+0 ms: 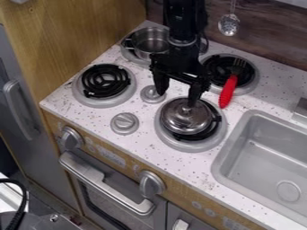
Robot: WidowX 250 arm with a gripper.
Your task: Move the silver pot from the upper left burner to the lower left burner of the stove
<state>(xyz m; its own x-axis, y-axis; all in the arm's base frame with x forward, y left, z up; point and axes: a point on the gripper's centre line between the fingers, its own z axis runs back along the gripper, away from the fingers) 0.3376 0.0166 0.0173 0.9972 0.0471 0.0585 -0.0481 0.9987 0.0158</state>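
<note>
The silver pot [150,42] sits on the far left burner [128,55]. The gripper [177,99] is over the stove; its jaws stand wide apart, with nothing visibly held. A metal lid [183,120] occupies the near right burner [190,145], below the right jaw. A red-handled fork [228,91] lies across the far right burner [255,76]. The near left burner [127,92] has a black coil. The arm hides the pot's right edge; contact between jaw and lid knob cannot be determined. The sink [240,139] is cut off at right.

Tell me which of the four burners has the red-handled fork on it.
The upper right burner: only there lies the fork, its handle reaching past the edge.
</note>
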